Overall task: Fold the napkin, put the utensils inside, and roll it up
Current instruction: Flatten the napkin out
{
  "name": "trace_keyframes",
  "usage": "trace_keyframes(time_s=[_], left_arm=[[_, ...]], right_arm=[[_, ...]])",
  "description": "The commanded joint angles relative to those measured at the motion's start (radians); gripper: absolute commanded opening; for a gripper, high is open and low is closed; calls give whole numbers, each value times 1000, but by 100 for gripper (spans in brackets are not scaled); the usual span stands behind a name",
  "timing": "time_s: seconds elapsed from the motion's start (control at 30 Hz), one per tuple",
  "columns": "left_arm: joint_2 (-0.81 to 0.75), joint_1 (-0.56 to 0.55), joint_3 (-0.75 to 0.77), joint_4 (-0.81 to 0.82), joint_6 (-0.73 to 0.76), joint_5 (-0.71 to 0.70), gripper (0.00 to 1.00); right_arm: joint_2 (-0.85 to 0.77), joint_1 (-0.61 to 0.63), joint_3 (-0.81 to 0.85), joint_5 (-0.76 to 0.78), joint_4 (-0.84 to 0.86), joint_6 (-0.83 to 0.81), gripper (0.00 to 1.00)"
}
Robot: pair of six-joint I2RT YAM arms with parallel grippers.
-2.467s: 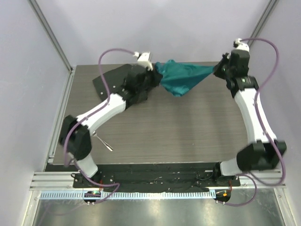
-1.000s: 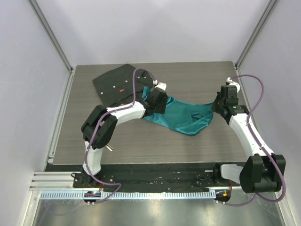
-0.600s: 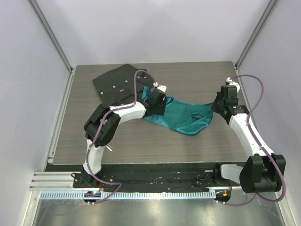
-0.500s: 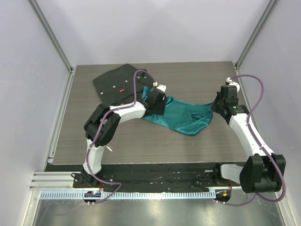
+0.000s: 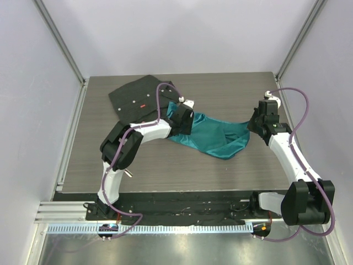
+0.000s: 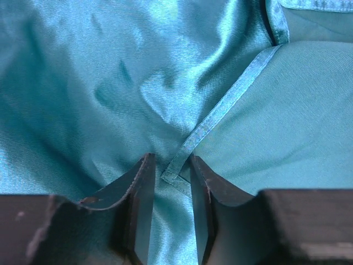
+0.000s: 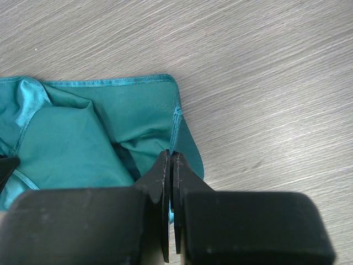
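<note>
The napkin (image 5: pixel 215 138) lies bunched across the middle of the surface (image 5: pixel 182 165), running left to right between my two claws. My left claw (image 6: pixel 170 163) sits on its left end, with a hem corner lying between the fingers. My right claw (image 7: pixel 170 157) is at its right corner, the edge caught in the jaws. Behind and to the left, near the napkin, lies a garment (image 5: pixel 135 99). The fork (image 5: pixel 128 173) lies at the front left, mostly under my left arm.
</note>
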Motion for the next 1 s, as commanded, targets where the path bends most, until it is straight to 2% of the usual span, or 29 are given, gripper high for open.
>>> trace_keyframes(time_s=[0.0, 0.1, 0.13, 0.3, 0.33, 0.4, 0.73, 0.97], left_arm=[[9, 4, 1, 34, -13, 20, 33], [7, 4, 1, 37, -13, 14, 30], [4, 4, 0, 37, -13, 15, 24], [-7, 4, -5, 36, -16, 20, 11], [-10, 2, -7, 34, -18, 20, 6], [-24, 2, -7, 24, -24, 21, 0], [-163, 6, 87, -96, -30, -15, 1], [-333, 38, 157, -162, -27, -29, 0]], right_arm=[[10, -2, 17, 5, 33, 3, 1], [11, -2, 20, 2, 35, 3, 1], [13, -1, 20, 3, 33, 3, 1], [20, -1, 23, 2, 35, 3, 1], [22, -2, 23, 3, 33, 3, 1], [22, -1, 26, 8, 33, 2, 1], [54, -1, 178, 74, -37, -9, 1], [77, -1, 448, 147, -122, -38, 1]])
